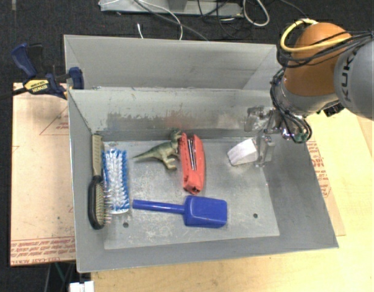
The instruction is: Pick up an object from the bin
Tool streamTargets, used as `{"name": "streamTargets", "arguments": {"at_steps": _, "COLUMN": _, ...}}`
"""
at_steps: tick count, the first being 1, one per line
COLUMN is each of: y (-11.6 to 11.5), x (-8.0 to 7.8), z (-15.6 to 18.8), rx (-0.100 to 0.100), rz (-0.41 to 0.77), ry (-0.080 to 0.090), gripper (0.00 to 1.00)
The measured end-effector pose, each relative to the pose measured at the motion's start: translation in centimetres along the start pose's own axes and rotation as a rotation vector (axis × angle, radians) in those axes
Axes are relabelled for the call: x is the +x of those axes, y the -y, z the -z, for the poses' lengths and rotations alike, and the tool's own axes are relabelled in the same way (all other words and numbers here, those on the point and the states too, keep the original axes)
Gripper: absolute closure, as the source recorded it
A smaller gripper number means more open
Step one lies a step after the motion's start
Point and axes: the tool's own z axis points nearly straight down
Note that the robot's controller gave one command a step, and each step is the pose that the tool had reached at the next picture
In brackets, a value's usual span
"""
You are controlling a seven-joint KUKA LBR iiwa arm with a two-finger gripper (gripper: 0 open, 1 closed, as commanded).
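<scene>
My gripper (261, 155) hangs low at the bin's back right, close to the right wall. A small white wedge-shaped thing (241, 153) lies right against its left side, touching or nearly touching it; whether it is held cannot be made out. Farther left, a red oblong tool with a dark stripe (192, 162) lies lengthwise in the middle of the bin floor. A green toy dinosaur (161, 151) stands beside the tool's upper end.
A blue scoop (199, 211) lies near the front, its handle pointing left. Along the left wall lie a blue-and-white bristle brush (116, 180) and a dark hairbrush with a wooden handle (97, 192). The arm with its orange cover comes in over the right rim.
</scene>
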Motion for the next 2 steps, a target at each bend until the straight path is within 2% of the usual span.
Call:
{"name": "streamTargets", "arguments": {"at_steps": 1, "y": 0.0, "x": 0.0, "z": 0.0, "rx": 0.000, "rz": 0.000, "ry": 0.000, "gripper": 0.00}}
{"name": "streamTargets", "arguments": {"at_steps": 2, "y": 1.9, "x": 0.6, "z": -7.4, "rx": 0.001, "rz": 0.211, "ry": 0.012, "gripper": 1.00}}
